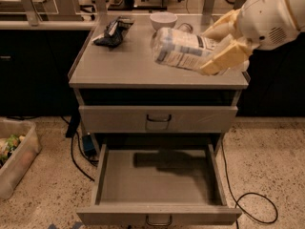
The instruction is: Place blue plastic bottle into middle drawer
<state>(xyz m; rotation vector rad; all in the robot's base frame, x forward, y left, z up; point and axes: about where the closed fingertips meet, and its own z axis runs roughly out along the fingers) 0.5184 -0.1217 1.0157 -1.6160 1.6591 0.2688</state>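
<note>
The blue plastic bottle [181, 49], with a white-and-pale-blue label, lies sideways in the air over the front right of the cabinet top [119, 66]. My gripper [215, 46] comes in from the upper right and is shut on the bottle's right end, one yellowish finger [220, 28] above it and one below. The middle drawer [159, 178] is pulled wide open below, with nothing in it but a dark shadow. Its loop handle [158, 220] shows at the bottom edge.
The upper drawer [158, 118] is shut. On the cabinet top stand a white bowl [163, 19] and a dark crumpled bag [113, 31]. A plastic bin [13, 154] sits on the floor at left. Cables [250, 206] lie on the floor at right.
</note>
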